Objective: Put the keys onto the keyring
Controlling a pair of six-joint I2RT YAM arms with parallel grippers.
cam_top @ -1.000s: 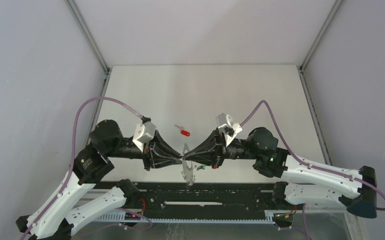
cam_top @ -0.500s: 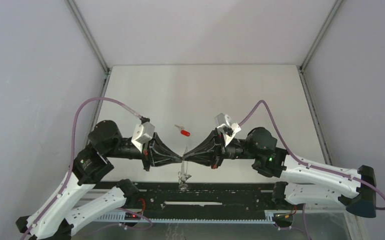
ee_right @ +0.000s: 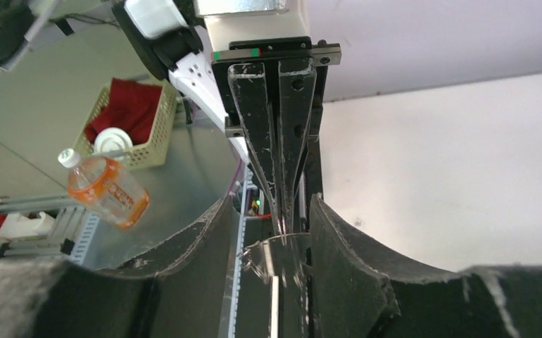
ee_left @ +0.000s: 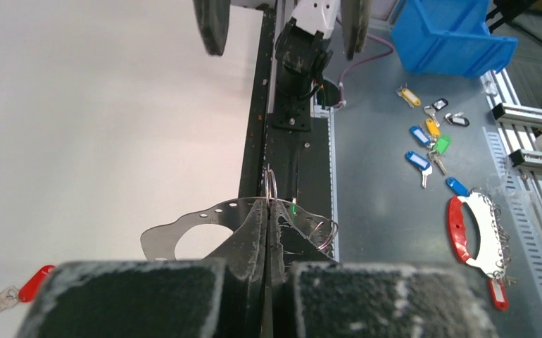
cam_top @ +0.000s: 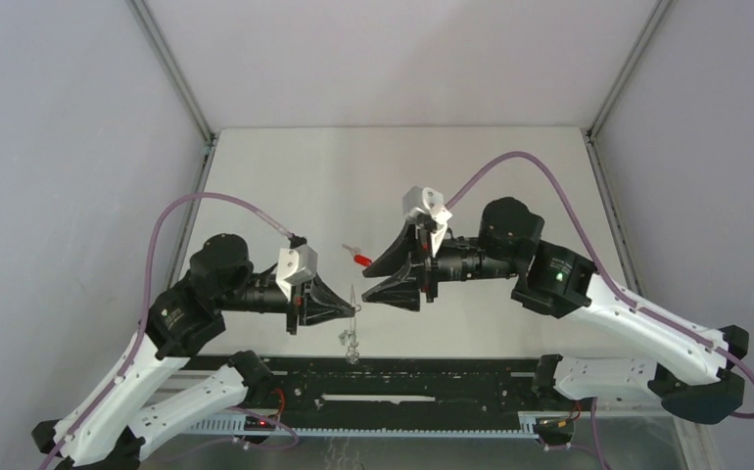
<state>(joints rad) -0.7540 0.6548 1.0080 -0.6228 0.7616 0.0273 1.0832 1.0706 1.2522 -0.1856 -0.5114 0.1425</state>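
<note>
Two robot arms meet over the near middle of a pale table [cam_top: 471,176]. The left gripper [cam_top: 353,311] has its fingers pressed tight together, pinching the keyring [cam_top: 351,345]. The keyring hangs limp below the fingertips, above the table's near edge. The right gripper [cam_top: 368,283] sits just to the right of it, fingers spread apart and holding nothing. The red-headed key [cam_top: 359,258] lies flat on the table just beyond both grippers. A speck of green [ee_left: 293,206] shows beside the pinch, too small to identify.
</note>
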